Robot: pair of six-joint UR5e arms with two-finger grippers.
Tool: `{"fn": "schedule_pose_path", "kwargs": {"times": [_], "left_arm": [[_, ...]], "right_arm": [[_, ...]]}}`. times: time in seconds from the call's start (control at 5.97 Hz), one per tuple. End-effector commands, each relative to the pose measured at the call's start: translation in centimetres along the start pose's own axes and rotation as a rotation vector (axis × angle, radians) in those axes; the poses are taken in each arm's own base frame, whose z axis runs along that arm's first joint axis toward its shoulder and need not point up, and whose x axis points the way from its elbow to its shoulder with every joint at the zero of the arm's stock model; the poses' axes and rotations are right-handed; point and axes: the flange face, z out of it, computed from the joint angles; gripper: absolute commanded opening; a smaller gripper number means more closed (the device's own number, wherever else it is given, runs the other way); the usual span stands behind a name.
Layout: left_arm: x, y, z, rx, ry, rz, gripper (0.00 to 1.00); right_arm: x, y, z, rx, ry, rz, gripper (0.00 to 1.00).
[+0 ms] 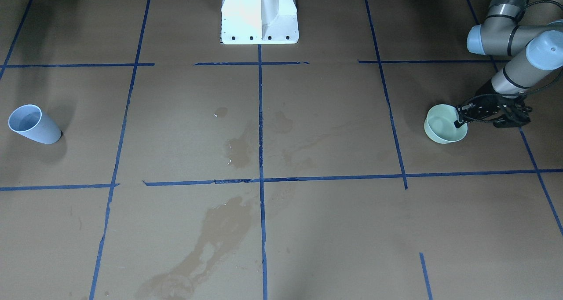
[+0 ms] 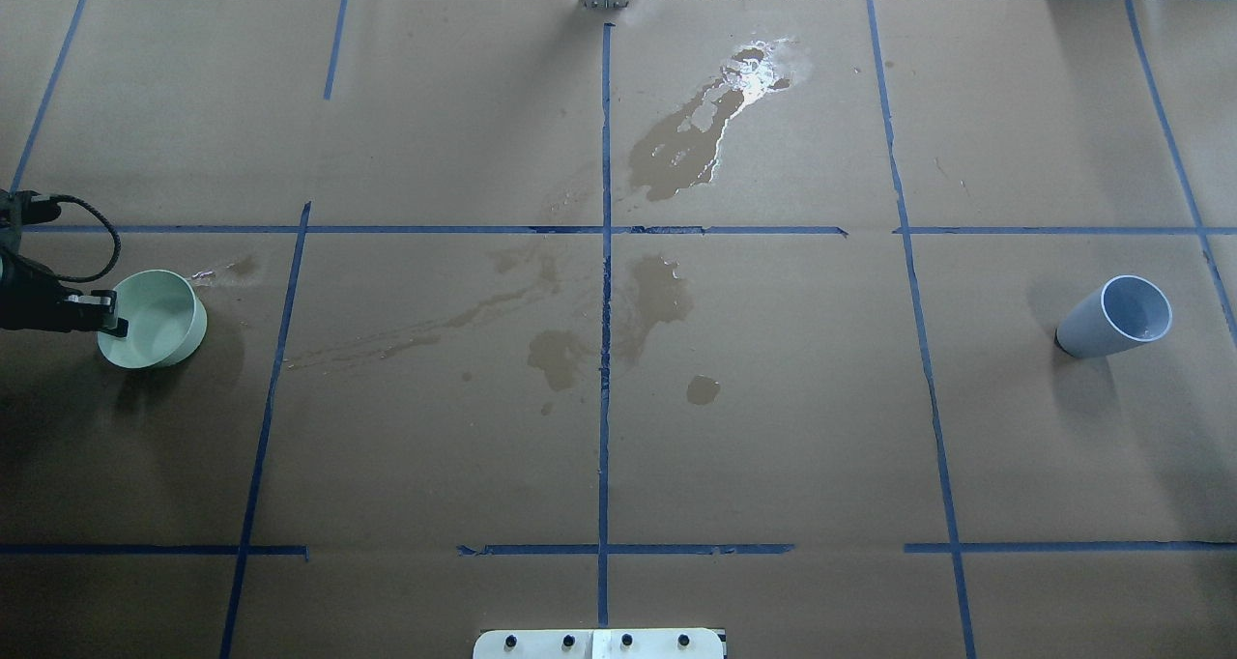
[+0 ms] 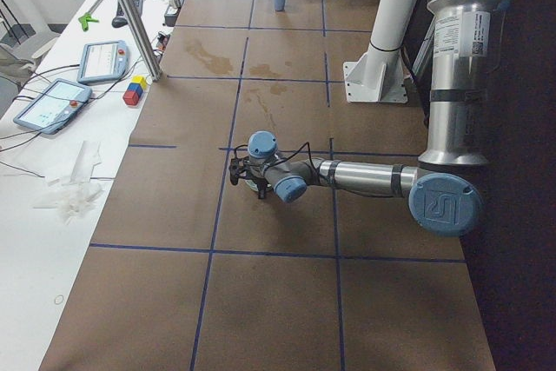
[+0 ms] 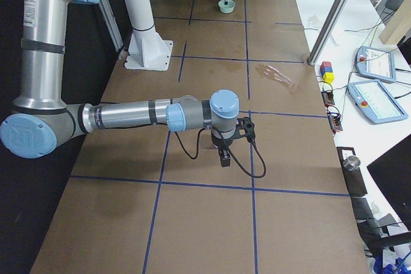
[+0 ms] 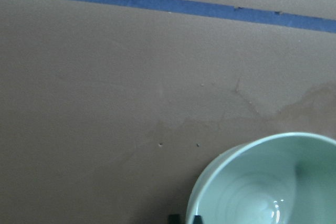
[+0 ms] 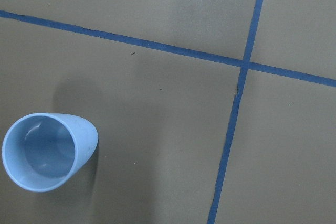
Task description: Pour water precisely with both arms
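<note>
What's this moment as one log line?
left tool: straddling pale green bowl rim | right tool: hovering, clear of pale blue plastic cup | pour: not begun

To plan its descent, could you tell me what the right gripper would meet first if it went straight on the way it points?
Most likely the bare table paper: the right gripper points straight down, and its wrist view shows the blue cup off to one side, not beneath it.

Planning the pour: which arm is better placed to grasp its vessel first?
Probably left. The left gripper is at the rim of the green bowl; the right gripper hangs apart from the blue cup.
</note>
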Motion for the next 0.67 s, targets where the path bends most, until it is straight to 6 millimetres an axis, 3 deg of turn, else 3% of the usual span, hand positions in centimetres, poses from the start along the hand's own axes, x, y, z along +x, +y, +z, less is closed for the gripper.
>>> {"fn": "schedule_pose_path", "kwargs": {"times": [0.0,0.33,0.5], "left_arm": [[7.1,-2.6,-2.9,0.027,0.079,-0.077,0.00],[18.1,-6.1,-4.9,0.072,0.154,-0.130,0.02],[25.4,-6.3,-4.1,0.045,0.134,-0.130,0.02]], "right_arm": [[-0.1,0.0,-0.1,0.002,0.001,-0.002,1.00],[0.0,0.0,-0.1,0.001,0.001,-0.001,1.00],[-0.1,0.0,-0.1,0.002,0.001,0.000,1.00]]}}
